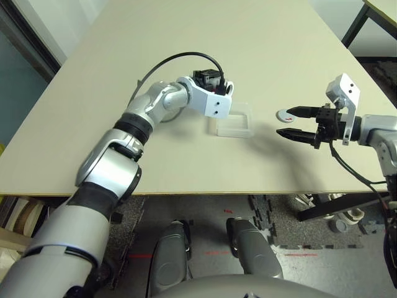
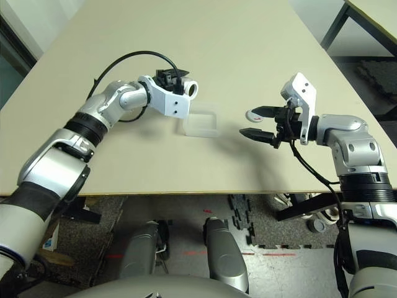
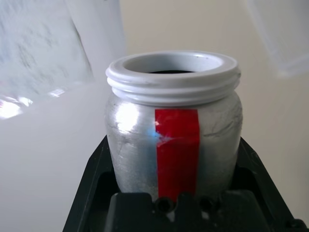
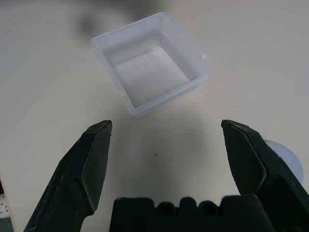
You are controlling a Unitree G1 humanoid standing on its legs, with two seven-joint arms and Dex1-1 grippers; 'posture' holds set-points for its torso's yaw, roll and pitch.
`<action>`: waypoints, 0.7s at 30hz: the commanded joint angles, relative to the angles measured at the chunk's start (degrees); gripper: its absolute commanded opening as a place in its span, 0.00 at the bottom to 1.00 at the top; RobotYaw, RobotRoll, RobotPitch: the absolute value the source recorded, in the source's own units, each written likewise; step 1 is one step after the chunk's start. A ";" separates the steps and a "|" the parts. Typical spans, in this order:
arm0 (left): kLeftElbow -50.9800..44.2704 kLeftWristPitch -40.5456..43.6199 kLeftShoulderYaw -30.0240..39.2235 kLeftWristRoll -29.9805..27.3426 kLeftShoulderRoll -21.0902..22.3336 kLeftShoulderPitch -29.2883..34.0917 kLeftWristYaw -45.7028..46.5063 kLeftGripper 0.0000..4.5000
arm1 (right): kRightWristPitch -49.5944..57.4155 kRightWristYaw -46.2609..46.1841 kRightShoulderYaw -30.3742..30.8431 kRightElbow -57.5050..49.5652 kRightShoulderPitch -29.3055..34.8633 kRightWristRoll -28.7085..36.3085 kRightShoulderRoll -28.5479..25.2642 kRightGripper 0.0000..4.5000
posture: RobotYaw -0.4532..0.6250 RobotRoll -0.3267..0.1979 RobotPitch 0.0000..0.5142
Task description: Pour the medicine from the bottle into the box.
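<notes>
No brand or readable word on the bottle (image 3: 175, 140); red strip down its scuffed, silvery metal wall, open mouth, pale threaded neck. My left gripper (image 3: 175, 174) is clamped on it, near the box (image 4: 149, 72). The box: clear, square, shallow, rounded corners, on the smooth beige table (image 1: 186, 167). My right gripper (image 4: 166, 125) stands wide open, holding nothing, beside the round cap (image 1: 285, 116), pale with a red mark, lying on the tabletop
</notes>
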 commanded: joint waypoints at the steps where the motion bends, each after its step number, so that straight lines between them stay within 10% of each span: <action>1: 4.13 -1.48 -5.62 6.46 -1.45 -2.72 6.39 0.58 | -0.32 -0.25 0.45 0.24 0.05 -0.15 0.25 1.00 | 0.20 0.62 0.23; 9: 7.86 -3.37 -14.56 15.29 -4.14 -8.00 14.67 0.58 | -0.16 -0.51 0.46 0.40 0.04 -0.16 0.67 1.00 | 0.21 0.62 0.23; 21: 10.61 -3.53 -13.47 13.56 -6.46 -9.06 13.13 0.58 | -0.05 -0.57 0.62 0.50 -0.03 -0.12 1.21 1.00 | 0.20 0.62 0.25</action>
